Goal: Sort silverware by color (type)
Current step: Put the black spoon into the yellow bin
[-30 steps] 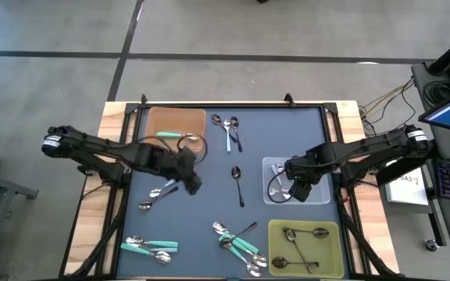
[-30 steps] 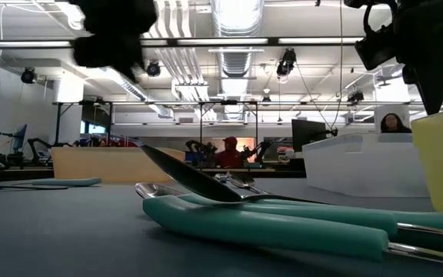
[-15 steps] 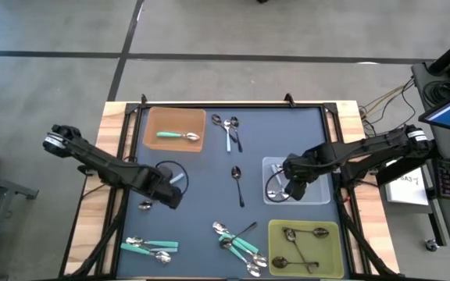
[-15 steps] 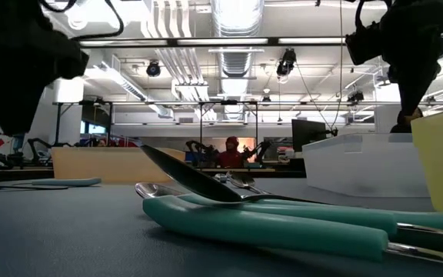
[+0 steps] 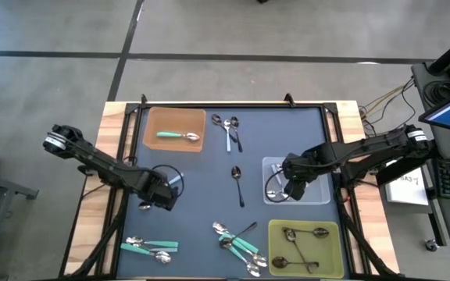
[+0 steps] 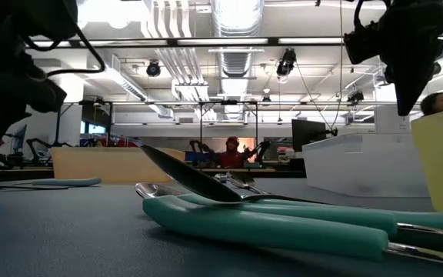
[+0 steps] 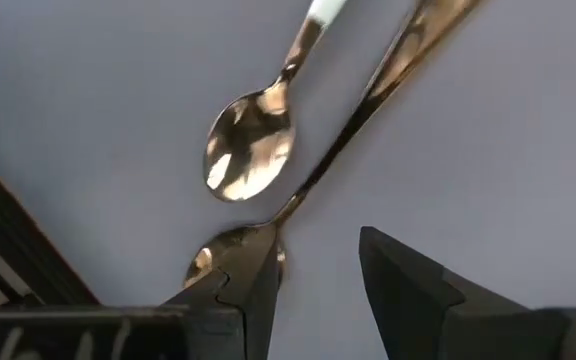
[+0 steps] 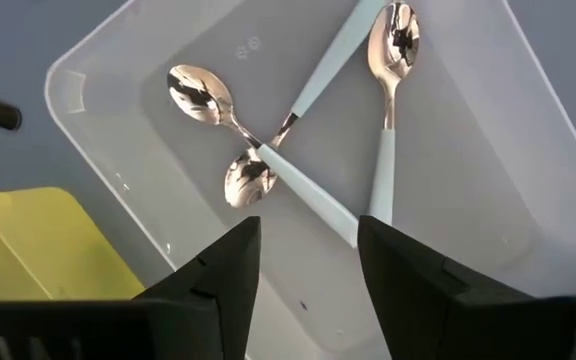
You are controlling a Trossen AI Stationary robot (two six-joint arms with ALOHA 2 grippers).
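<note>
- Right now my left gripper (image 7: 313,285) is low over the left side of the tabletop (image 5: 209,195), fingers apart and empty, set down on a pair of spoons lying loose there.
- Closest is the plain metal spoon (image 7: 348,130): its bowl sits right at one fingertip (image 7: 258,265), partly hidden by it, and its handle runs away from the fingers on a diagonal.
- Just beside it lies a light-handled spoon (image 7: 258,150), roughly parallel to it, bowl near the fingers but clear of them.
- As I judge it, the gap between the fingers sits off to one side of the metal spoon's bowl, so I'd shift sideways to straddle the neck before closing; the neighbour spoon is near enough to get nudged or caught too.
- My right gripper (image 8: 308,255) hovers over the clear bin (image 8: 528,130), fingers apart, holding nothing; three light blue spoons (image 8: 313,190) lie crossed inside it.
- Elsewhere: one teal spoon (image 5: 178,136) in the brown tray (image 5: 153,119), dark spoons in the yellow bin (image 5: 276,230), and loose clusters at the far middle (image 5: 227,129) and the near edge (image 5: 237,238).
- Left arm is plainly the nearer one to this pair.
</note>
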